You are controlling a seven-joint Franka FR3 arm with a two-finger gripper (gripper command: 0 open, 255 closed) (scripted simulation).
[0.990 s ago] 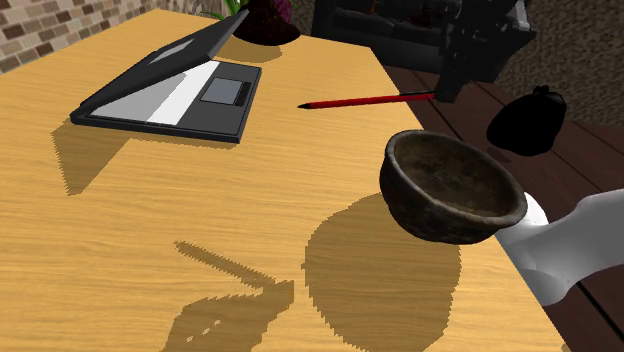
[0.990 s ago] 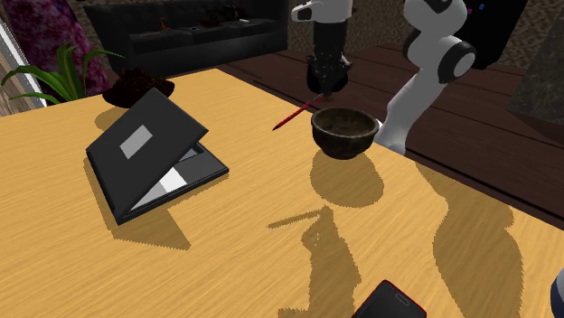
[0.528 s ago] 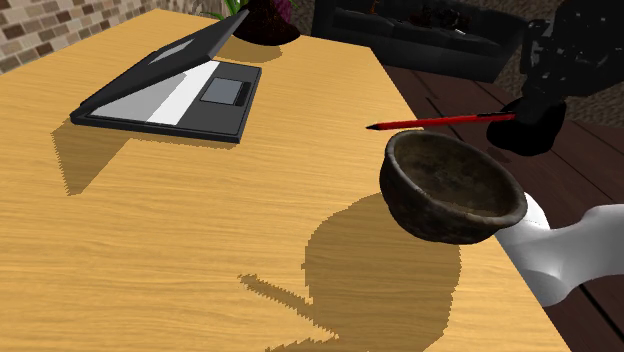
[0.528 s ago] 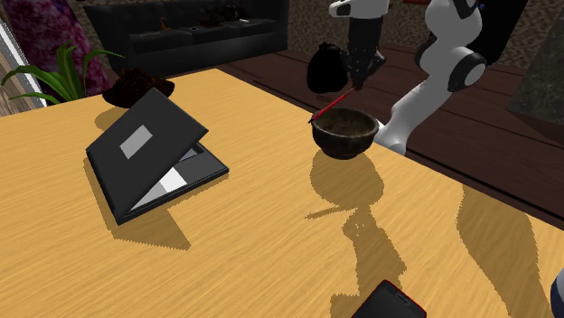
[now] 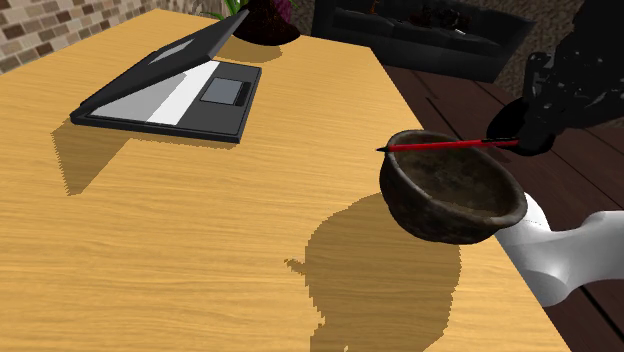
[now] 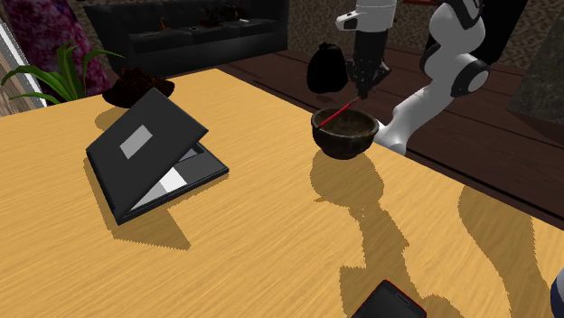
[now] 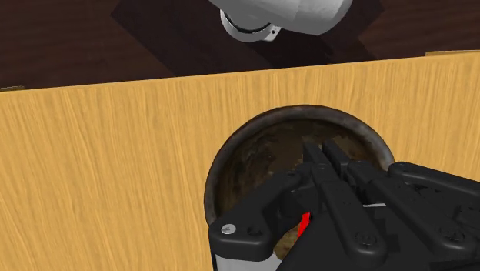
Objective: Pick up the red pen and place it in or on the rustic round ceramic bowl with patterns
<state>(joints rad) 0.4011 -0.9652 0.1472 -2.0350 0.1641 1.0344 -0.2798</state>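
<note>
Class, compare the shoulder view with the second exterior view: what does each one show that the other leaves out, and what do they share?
Shoulder view's own: a brick wall past the far corner of the table. Second exterior view's own: a dark phone at the table's near edge, and the arm's white elbow above the stand side. Shared: the open laptop, the dark bowl, and the gripper holding the red pen over the bowl's mouth.

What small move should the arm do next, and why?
Probably open the end effector: it grips one end of the thin red pen, which hangs across the mouth of the dark brown round bowl, so it should fall onto it.
</note>
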